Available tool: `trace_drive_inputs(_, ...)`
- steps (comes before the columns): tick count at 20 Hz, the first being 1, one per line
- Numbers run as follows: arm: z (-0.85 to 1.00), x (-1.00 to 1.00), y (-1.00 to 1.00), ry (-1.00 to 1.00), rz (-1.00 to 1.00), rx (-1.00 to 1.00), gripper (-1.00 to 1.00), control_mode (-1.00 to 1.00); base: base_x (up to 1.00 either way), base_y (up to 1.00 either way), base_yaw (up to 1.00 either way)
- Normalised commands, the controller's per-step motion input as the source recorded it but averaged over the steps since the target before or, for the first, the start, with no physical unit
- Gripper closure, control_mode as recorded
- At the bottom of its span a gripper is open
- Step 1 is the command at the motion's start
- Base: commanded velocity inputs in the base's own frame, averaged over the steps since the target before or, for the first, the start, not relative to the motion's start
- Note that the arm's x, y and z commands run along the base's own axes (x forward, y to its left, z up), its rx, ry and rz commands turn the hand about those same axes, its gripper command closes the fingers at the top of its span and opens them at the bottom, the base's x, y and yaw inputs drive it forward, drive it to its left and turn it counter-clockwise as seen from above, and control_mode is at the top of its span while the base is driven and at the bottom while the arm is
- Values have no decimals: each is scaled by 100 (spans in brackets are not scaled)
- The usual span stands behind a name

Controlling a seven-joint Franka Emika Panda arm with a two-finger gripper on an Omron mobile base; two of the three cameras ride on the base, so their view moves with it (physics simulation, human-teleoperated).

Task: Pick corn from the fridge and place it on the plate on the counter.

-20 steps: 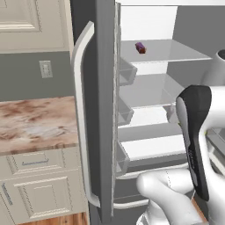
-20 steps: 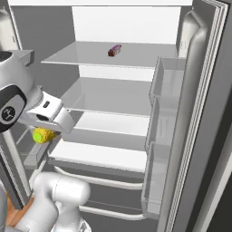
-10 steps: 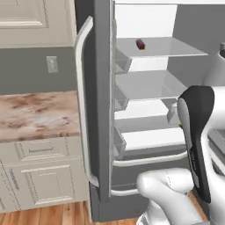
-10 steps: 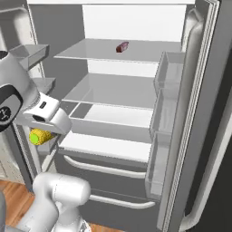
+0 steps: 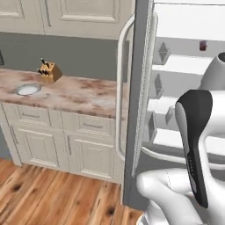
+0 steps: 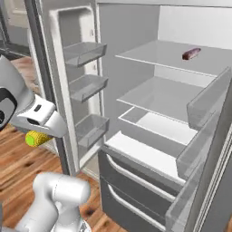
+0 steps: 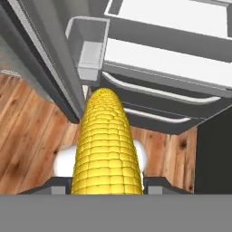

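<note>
Corn (image 7: pixel 108 145) transport phase: we hold the cob clamped in the gripper (image 6: pixel 41 136), its jaws closed on the yellow body, so that in the hand view the kernelled length runs straight out from between the fingers while the right base view shows the green tip poking from under the white hand. The cob hangs clear of the fridge (image 6: pixel 149 104), outside its open left door and above the wooden floor. Our destination, the plate (image 5: pixel 27 89), lies on the counter (image 5: pixel 79 94) well to the left of the fridge, just in front of the knife block (image 5: pixel 49 71). To do this step well, we judge that the grip should be kept firm and steady, the load carried wide of the door edge and its shelves, then raised above the counter lip before we lower it over the plate's centre. A purple item (image 6: pixel 190 53) rests on the upper shelf and needs no attention.
</note>
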Motion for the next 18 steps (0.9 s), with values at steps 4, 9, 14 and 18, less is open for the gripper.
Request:
trace_drive_inputs(4, 0, 0, 0, 0, 0, 0, 100, 100, -9, -1, 85)
trace_drive_inputs(9, 0, 0, 0, 0, 0, 0, 100, 100, -1, 0, 90)
trace_drive_inputs(14, 0, 0, 0, 0, 0, 0, 100, 100, 1, 24, 84)
trace_drive_inputs(18, 0, 0, 0, 0, 0, 0, 100, 100, 66, 59, 57)
